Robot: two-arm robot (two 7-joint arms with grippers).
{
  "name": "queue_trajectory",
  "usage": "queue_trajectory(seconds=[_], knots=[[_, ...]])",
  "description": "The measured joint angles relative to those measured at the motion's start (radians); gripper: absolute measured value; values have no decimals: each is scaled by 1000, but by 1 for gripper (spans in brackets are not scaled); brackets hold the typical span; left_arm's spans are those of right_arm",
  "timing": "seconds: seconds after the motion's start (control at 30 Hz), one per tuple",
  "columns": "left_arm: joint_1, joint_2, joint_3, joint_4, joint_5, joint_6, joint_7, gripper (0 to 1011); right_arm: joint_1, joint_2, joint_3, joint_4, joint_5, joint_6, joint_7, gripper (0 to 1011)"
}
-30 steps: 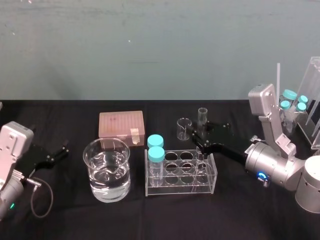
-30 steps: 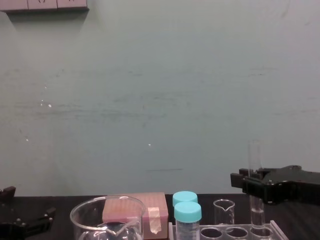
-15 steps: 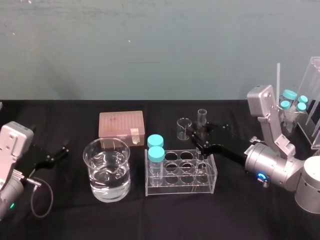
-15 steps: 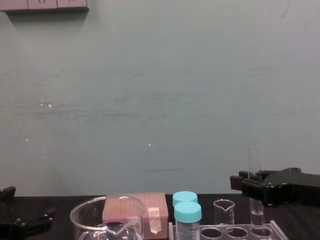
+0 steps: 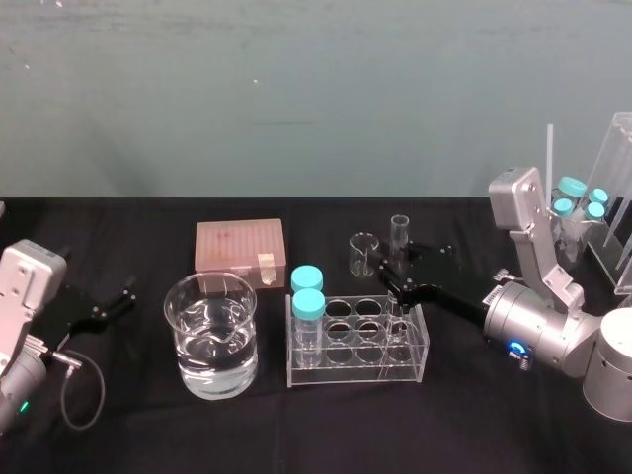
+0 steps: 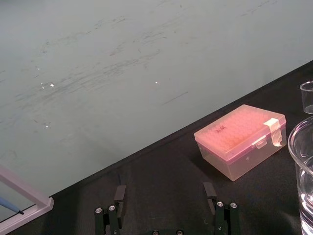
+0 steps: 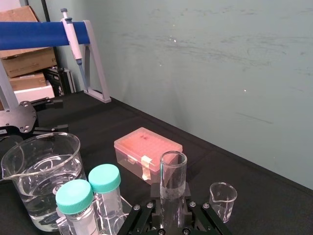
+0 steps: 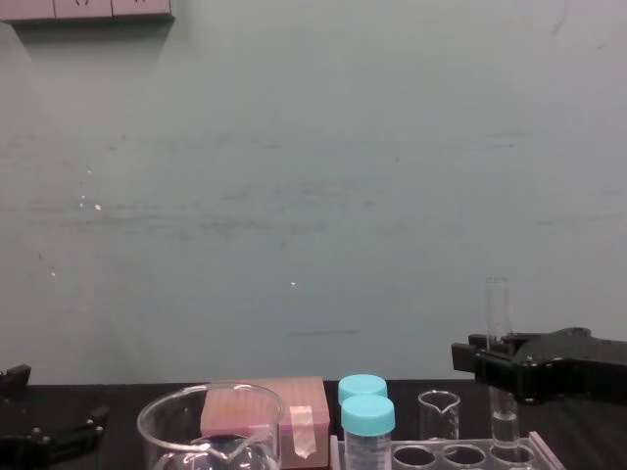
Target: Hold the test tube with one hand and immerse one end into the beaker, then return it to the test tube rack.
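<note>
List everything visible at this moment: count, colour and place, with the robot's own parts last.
long thin clear glass test tube: one, clear, upright in a hole at the rack's right end
pale translucent plastic test tube rack: one, table centre
large wide clear glass beaker: one, holds clear liquid, left of the rack
short turquoise-capped vials: two, in the rack's left end
small narrow clear beaker: one, behind the rack
pink box: one, behind the large beaker
clear stand: one, far right, holds several more turquoise-capped vials
black table cover: one, under everything
left gripper: black, open, parked at the table's left
right gripper: black, shut on the test tube
</note>
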Motion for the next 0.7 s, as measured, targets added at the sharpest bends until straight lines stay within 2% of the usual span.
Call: queue_trajectory(seconds=[0.07,0.23,0.27,0.33,0.37,0.47,0.6,0.7], knots=[[0,0,0,0,0,0,0,1000,0,0,0,0,0,0,0,253],[0,0,0,0,0,0,0,1000,0,0,0,-1,0,0,0,382],[0,0,0,0,0,0,0,1000,0,0,0,-1,0,-1,0,439],[0,0,0,0,0,0,0,1000,0,0,0,-1,0,-1,0,481],[0,0,0,0,0,0,0,1000,0,0,0,-1,0,-1,0,541],[0,0,0,0,0,0,0,1000,0,0,0,-1,1,-1,0,599],[0,0,0,0,0,0,0,1000,0,0,0,-1,1,-1,0,760],[0,0,0,0,0,0,0,1000,0,0,0,-1,1,-1,0,835]])
